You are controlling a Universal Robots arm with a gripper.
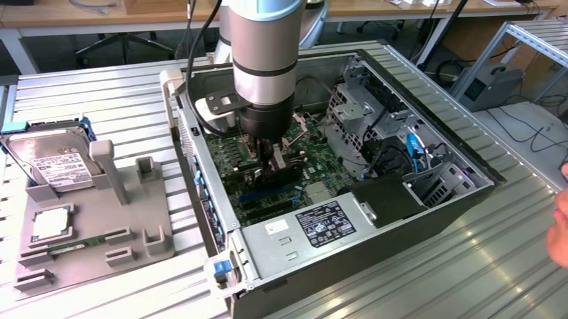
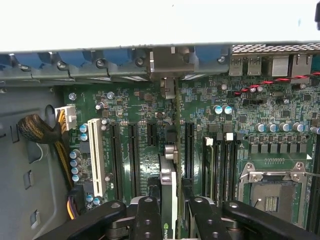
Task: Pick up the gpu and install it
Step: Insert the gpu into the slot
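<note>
My gripper (image 1: 271, 171) is down inside the open computer case (image 1: 293, 249), just above the green motherboard (image 1: 310, 156). It is shut on the gpu (image 2: 171, 182), a thin dark card seen edge-on between my two black fingers (image 2: 147, 220). The card stands upright and runs in line with the black expansion slots (image 2: 132, 155). Its silver bracket (image 2: 167, 67) reaches the case's rear wall with the slot openings. I cannot tell whether the card's lower edge touches a slot. In the exterior view the gpu (image 1: 277, 178) shows as a dark block under my wrist.
A white slot (image 2: 95, 155) and a cable bundle (image 2: 40, 132) lie to one side of the card, with memory slots and the CPU socket (image 2: 272, 192) on the other. A grey holder (image 1: 98, 226) at the exterior view's left carries a silver hard drive (image 1: 55, 166). A person's hand (image 1: 559, 226) is at the right edge.
</note>
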